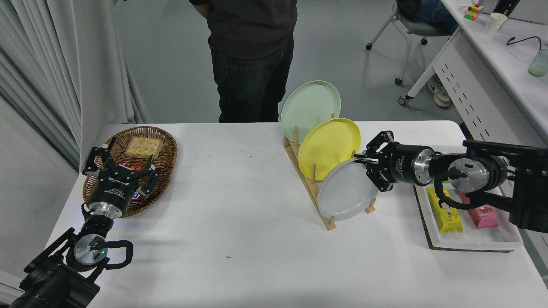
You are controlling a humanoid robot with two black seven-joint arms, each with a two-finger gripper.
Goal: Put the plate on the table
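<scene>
The light-grey plate (344,192) stands on edge in the front slot of the wooden rack (319,209) on the white table (239,239). My right gripper (363,162) reaches in from the right and is shut on the plate's upper right rim. The yellow plate (327,145) and the mint-green plate (309,105) stand in the slots behind it. My left gripper (122,160) is parked at the lower left, open and empty, above the near edge of a wicker basket.
The wicker basket (165,141) with snacks sits at the left. A white tray (471,239) with yellow and pink packets lies at the right, under my right arm. A person (250,55) stands at the far side.
</scene>
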